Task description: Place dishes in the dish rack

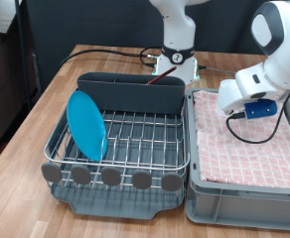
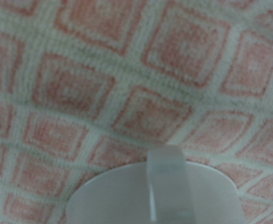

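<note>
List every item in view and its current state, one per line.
light-blue plate: standing on edge, tilted, in the rack.
dish rack: holds the plate on its wire grid and a brown stick in its utensil holder.
white mug: on the checked cloth, close below the wrist camera.
checked cloth: spread flat in the grey crate.
gripper: low over the cloth.
</note>
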Available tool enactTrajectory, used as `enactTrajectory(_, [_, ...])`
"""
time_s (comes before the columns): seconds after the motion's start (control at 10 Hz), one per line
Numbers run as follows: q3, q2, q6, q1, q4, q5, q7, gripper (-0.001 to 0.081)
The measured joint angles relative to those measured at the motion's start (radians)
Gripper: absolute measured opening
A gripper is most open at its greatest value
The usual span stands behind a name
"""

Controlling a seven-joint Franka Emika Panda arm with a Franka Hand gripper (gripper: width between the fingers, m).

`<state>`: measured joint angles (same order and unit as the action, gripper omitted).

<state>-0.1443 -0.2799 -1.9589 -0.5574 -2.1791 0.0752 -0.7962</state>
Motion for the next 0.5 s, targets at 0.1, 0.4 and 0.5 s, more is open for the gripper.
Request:
enactTrajectory(0.1, [0.000, 0.004, -0.009, 0.000, -0.011, 0.006, -0.002, 0.0803])
enactTrajectory(0.4, [-0.002, 0.007, -0.026, 0.000, -0.021, 0.012, -0.007, 0.0533])
enactTrajectory(0.5, [-0.003, 0.007, -0.027, 0.001, -0.021, 0.012, -0.007, 0.0533])
